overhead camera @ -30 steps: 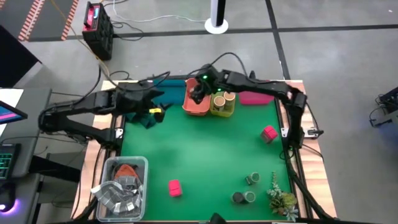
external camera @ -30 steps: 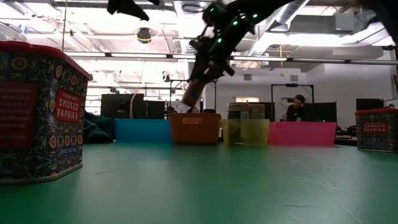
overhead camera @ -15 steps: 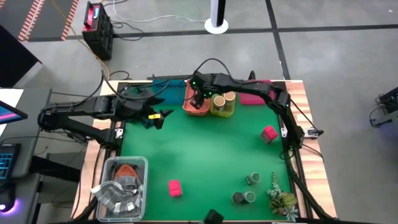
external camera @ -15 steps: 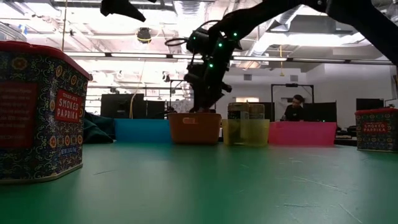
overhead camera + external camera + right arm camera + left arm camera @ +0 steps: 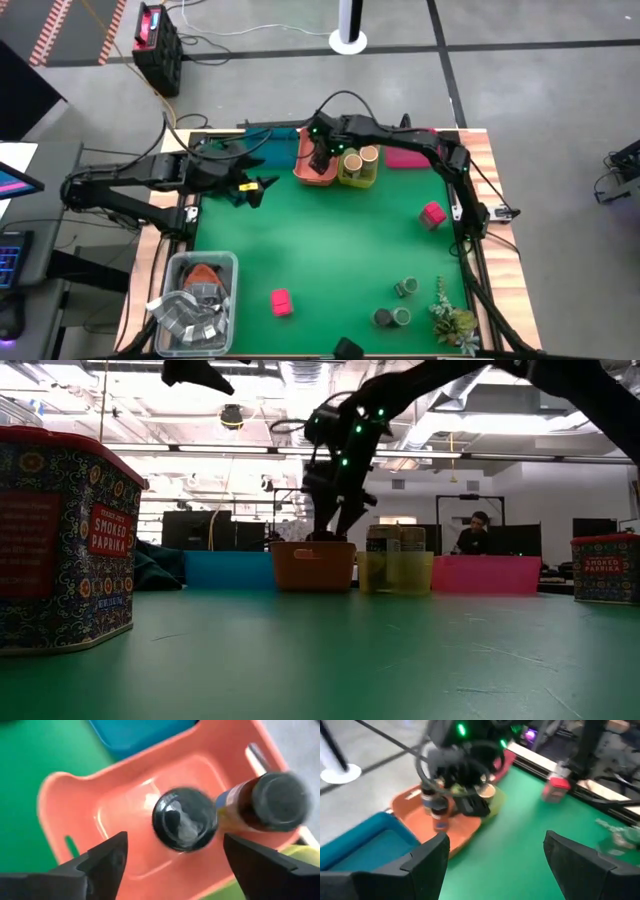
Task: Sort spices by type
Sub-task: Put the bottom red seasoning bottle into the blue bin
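While the right gripper (image 5: pixel 321 158) is hovering over the orange tray (image 5: pixel 305 172) at the far edge of the green mat, the high view is showing the change: a second ago it was carrying a dark-lidded jar down toward this tray, and now its fingers are parting above it. Just beside the orange tray, the yellow tray (image 5: pixel 358 175) is holding two tan-topped cylinders (image 5: pixel 361 159), with a blue tray (image 5: pixel 285 140) and a pink tray (image 5: pixel 406 157) flanking the pair. Well away from the orange tray, two pink paprika tins (image 5: pixel 432 214) and three green-topped jars (image 5: pixel 404 288) are waiting on the mat near a plant sprig (image 5: pixel 452 318) and a clear tub (image 5: pixel 196 295). The left gripper (image 5: pixel 252 187) is idling near the blue tray. Across the low view, the right gripper (image 5: pixel 338 520) is poised just above the orange tray's (image 5: pixel 313 566) rim, no jar between its fingers. From the left wrist view, the left gripper's own fingers (image 5: pixel 427 862) are standing wide apart, empty, and a dark-lidded jar (image 5: pixel 438 811) is standing in the orange tray (image 5: pixel 432 827). Through the right wrist view, wide-spread fingers (image 5: pixel 102 860) are framing two dark-lidded jars (image 5: pixel 184 819) resting in the orange tray (image 5: pixel 75 807), gripping neither. Judging from this, one more jar is sorted and the tins and green-topped jars are remaining.
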